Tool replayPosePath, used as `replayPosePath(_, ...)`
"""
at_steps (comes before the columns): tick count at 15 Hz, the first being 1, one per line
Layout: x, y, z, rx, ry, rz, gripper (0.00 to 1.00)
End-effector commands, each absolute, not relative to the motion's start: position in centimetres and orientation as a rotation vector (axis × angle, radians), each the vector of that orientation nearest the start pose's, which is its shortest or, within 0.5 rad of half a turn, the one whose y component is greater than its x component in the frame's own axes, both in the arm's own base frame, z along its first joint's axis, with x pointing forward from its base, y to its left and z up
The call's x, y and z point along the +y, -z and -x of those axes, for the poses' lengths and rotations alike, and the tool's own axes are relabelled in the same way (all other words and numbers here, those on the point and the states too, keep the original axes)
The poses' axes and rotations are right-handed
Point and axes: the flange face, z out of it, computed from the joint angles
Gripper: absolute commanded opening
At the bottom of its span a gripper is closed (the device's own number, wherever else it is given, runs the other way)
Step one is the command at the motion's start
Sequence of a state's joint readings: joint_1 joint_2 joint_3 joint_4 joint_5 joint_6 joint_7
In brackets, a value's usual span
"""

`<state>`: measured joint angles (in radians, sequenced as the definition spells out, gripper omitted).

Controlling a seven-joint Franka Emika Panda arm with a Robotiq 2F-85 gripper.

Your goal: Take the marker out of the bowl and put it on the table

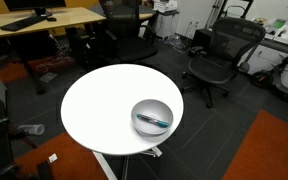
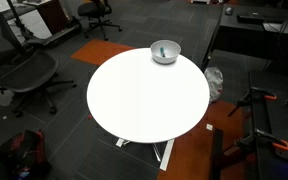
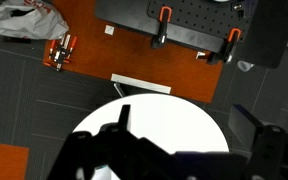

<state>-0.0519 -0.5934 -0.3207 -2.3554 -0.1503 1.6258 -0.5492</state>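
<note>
Marker (image 1: 155,120): 1, lying inside bowl (image 1: 138,108), lower right of table (image 1: 99,105). Probably light, stiff, slick and prone to roll; best pinched mid-shaft. Gripper (image 3: 182,128): fingers spread, holding nothing.

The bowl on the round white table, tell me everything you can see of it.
The bowl is round, shallow and white, and it looks like plastic or ceramic. It stands upright near the edge of the round white table. A thin, dark teal marker lies inside it, across the hollow. Nothing else touches it.
</note>
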Motion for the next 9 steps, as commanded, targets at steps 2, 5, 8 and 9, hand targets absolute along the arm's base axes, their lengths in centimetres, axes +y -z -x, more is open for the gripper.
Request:
replayPosePath(2,-16.0,-51.8,-32.8,-0.399,-0.201,3.017,1.00)
replayPosePath(5,-16.0,-51.8,-32.8,-0.399,-0.201,3.017,1.00)
replayPosePath(8,-16.4,-51.6,-34.0,-0.368,-0.174,3.013,1.00)
replayPosePath(9,-16.5,-51.4,-34.4,-0.351,-0.159,3.017,1.00)
